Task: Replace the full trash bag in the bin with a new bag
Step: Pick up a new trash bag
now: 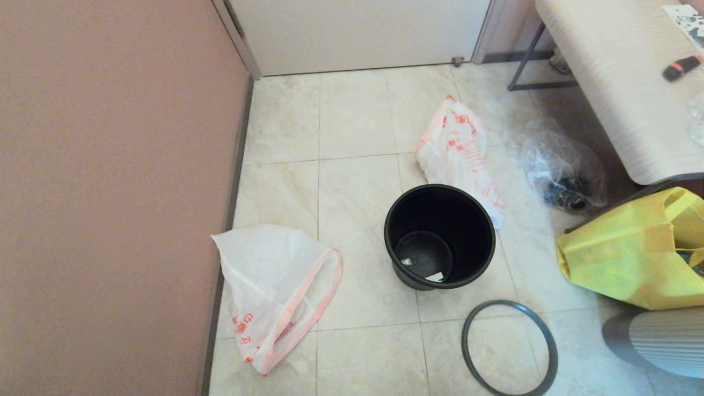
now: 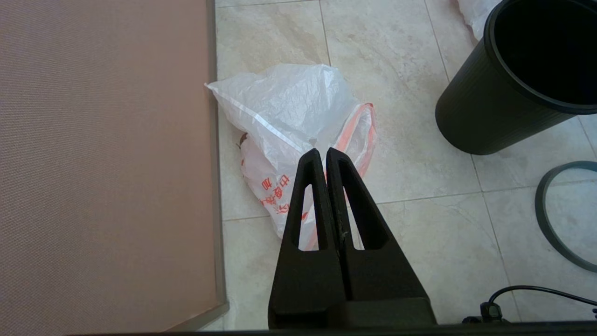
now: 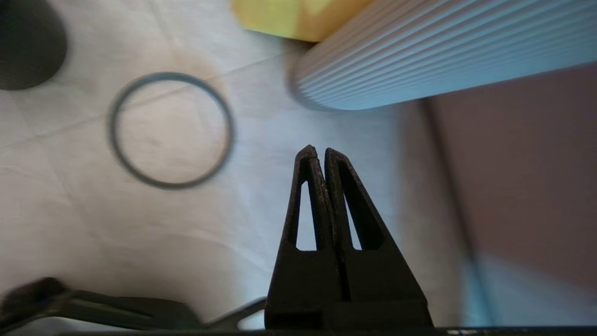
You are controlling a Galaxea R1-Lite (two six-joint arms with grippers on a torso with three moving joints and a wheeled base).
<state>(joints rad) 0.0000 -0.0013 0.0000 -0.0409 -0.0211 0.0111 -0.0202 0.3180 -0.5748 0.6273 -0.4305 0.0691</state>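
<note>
The black bin stands upright on the tiled floor with no bag in it. Its dark grey hoop lies flat on the floor in front of it. Behind the bin lies the full trash bag, white with dense orange-red print. The limp new bag with pink-orange handles lies by the left wall. Neither arm shows in the head view. My left gripper is shut and empty above the new bag, with the bin off to one side. My right gripper is shut and empty over bare floor near the hoop.
A clear crinkled bag of dark items lies right of the bin. A yellow fabric bag sits under a pale bench at the right. A ribbed grey object is at the lower right. The pink wall bounds the left.
</note>
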